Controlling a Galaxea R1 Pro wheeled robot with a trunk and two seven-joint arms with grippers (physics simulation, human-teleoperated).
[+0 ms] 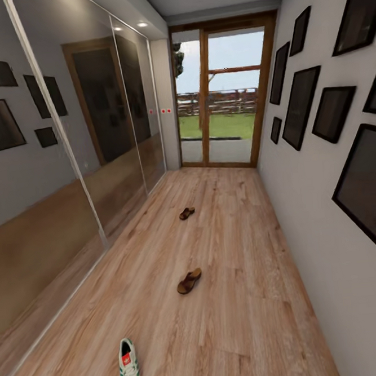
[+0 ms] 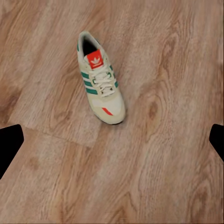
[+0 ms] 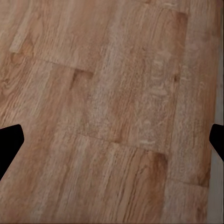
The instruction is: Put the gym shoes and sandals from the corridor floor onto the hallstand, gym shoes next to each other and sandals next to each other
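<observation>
One white gym shoe with green stripes lies on the corridor floor at the near edge of the head view, toe pointing toward me. My left gripper hangs open well above this gym shoe, which lies a little off its centre. Two brown sandals lie farther down the corridor, apart from each other: the nearer sandal mid-floor and the farther sandal toward the glass door. My right gripper is open over bare floor. The second gym shoe and the hallstand are out of view.
Mirrored sliding wardrobe doors line the left side. The right wall carries several dark picture frames. A wood-framed glass door closes the far end. A pale baseboard strip runs beside the right gripper.
</observation>
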